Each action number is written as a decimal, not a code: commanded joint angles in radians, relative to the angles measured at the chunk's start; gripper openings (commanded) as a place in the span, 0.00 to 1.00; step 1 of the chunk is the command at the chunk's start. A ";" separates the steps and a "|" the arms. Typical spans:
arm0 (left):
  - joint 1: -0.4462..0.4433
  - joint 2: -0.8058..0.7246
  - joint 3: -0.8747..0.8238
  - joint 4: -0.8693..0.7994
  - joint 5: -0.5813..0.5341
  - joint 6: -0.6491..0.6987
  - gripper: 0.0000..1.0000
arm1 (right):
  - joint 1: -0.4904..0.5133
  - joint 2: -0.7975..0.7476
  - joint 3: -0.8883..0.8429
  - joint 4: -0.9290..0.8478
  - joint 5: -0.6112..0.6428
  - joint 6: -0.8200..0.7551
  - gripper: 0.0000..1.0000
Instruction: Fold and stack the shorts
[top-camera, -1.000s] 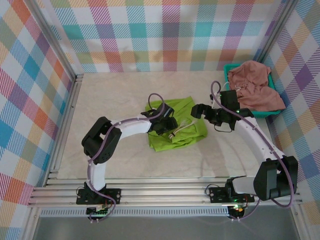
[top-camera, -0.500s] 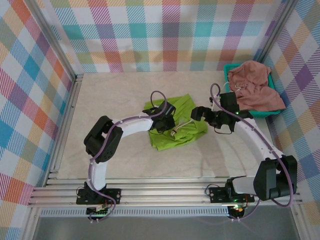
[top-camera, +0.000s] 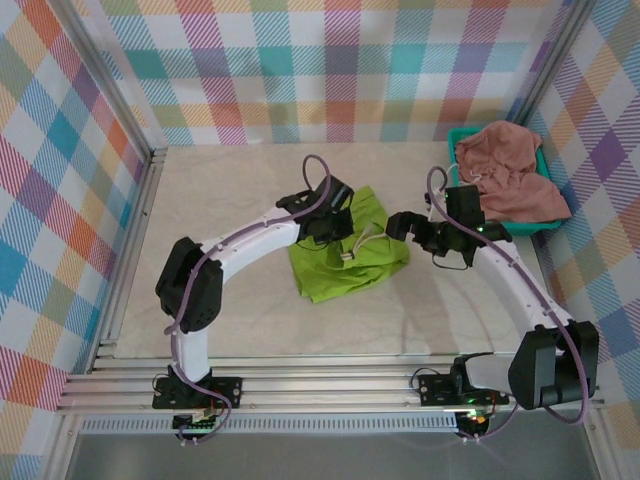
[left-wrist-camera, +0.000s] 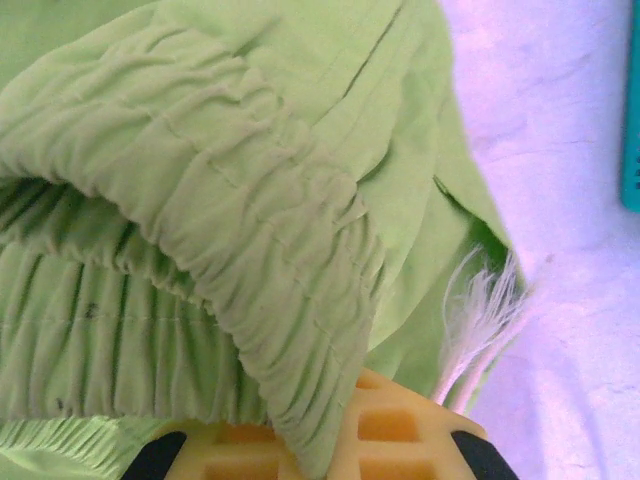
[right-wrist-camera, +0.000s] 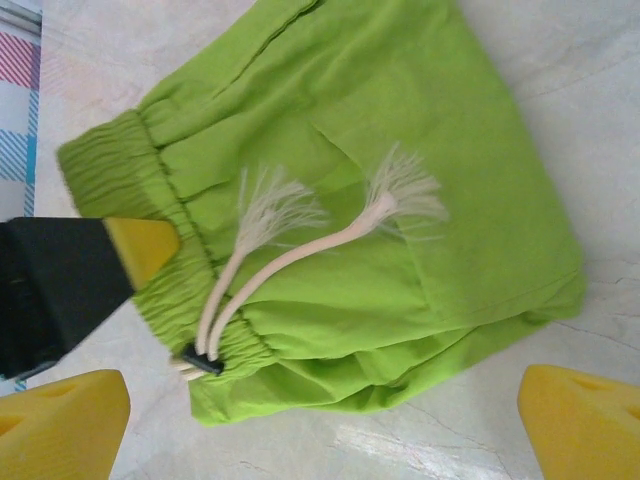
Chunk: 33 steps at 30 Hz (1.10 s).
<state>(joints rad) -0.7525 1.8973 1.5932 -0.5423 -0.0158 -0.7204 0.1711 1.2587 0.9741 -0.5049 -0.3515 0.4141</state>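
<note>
Lime green shorts (top-camera: 350, 262) are pinched at the stretchy waistband by the left pincer (top-camera: 328, 226). Its jaws are closed on the bunched cloth. In the left wrist view the wrinkly band hangs down over a yellow finger pad (left-wrist-camera: 400, 435), and a fluffy white cord end (left-wrist-camera: 480, 310) sits just beside that pad.

From the left pincer, the shorts spread out toward the right pincer (top-camera: 397, 224) and lie rumpled on the bench (top-camera: 230, 200).

The right pincer is wide open and holds nothing. Its two yellow fingertips (right-wrist-camera: 580, 420) are far apart, well above the bench. The edge of the shorts lies just in front of them, near but not touching. Past that edge, two white drawstrings (right-wrist-camera: 300, 240) with frayed ends rest on top of the green cloth. Past those, one yellow-tipped black finger (right-wrist-camera: 140, 250) of the left pincer touches the waistband.

Behind the right pincer and off to its right side stands a teal basket (top-camera: 460, 137). Pink shorts (top-camera: 505, 175) are heaped in it and spill over its rim, well apart from the green pair. Checked walls (top-camera: 330, 60) stand around the bench.
</note>
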 joint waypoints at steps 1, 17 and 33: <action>0.003 -0.056 0.076 -0.102 0.015 0.057 0.00 | -0.005 -0.019 0.000 0.007 -0.004 -0.006 0.99; 0.083 -0.073 0.320 -0.270 0.177 0.133 0.00 | -0.012 -0.037 -0.002 0.006 0.002 0.005 0.99; 0.193 -0.300 -0.063 -0.097 0.289 0.220 0.00 | -0.012 -0.012 -0.003 0.029 -0.033 0.014 1.00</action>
<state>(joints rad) -0.5854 1.6325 1.6032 -0.7292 0.2306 -0.5522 0.1684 1.2446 0.9741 -0.5011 -0.3542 0.4152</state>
